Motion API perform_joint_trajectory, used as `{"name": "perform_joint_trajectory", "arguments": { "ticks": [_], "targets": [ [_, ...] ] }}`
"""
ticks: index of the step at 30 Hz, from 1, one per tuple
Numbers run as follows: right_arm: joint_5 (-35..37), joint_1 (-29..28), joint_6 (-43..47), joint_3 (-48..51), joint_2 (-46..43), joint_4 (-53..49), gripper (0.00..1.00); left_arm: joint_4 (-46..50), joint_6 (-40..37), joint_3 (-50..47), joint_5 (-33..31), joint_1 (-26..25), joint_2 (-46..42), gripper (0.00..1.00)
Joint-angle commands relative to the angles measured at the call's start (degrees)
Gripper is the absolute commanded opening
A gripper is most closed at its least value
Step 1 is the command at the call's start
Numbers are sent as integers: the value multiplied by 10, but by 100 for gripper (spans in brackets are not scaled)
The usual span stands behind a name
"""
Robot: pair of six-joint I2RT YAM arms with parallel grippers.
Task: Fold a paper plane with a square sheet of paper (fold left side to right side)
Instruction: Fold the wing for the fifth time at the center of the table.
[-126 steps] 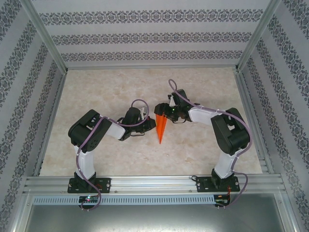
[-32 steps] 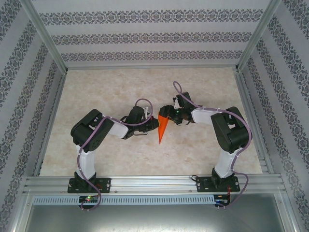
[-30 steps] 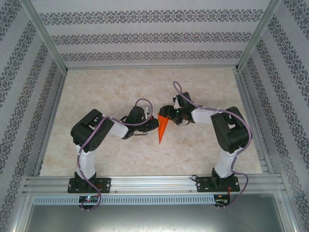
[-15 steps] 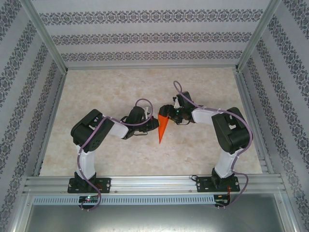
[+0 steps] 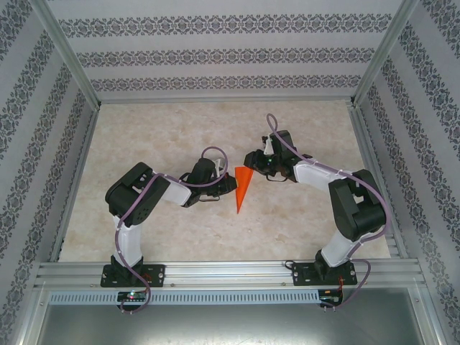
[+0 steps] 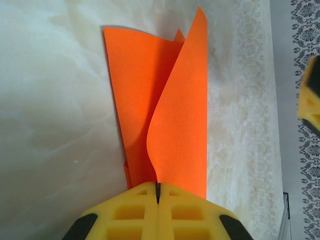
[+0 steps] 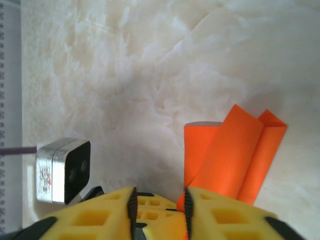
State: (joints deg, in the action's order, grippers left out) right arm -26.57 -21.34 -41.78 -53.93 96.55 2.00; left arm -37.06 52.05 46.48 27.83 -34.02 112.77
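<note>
While the left gripper [image 6: 157, 187] clamps the paper plane [image 6: 175, 125], the right gripper [image 7: 159, 196] gapes slightly, empty.

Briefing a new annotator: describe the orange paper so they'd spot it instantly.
Find the pale marbled table inside the patterned-wall enclosure and look at its middle, between the two arm tips. There the left pincer is shut on the orange paper: a slim folded wedge tapering toward the arm bases, the one brightly coloured thing on the table.

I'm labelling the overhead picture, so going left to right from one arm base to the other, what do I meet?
left arm base → left gripper → folded orange paper → right gripper → right arm base
</note>
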Motion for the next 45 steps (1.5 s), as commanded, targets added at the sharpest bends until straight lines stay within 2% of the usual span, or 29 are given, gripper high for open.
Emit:
{"name": "perform_joint_trajectory", "arguments": {
  "ticks": [1,4,12,45],
  "targets": [
    [-19,-11,-8,-5,27,22,14,52,-6,-4,-14,-10,16,0],
    [-20,-16,-12,-9,51,31,7,53,-5,-4,-15,-10,16,0],
    [-24,-19,-13,-9,91,42,0,58,-5,-4,-17,-10,17,0],
    [-9,-9,9,4,133,20,0,63,9,-7,-25,-8,33,0]
  ]
}}
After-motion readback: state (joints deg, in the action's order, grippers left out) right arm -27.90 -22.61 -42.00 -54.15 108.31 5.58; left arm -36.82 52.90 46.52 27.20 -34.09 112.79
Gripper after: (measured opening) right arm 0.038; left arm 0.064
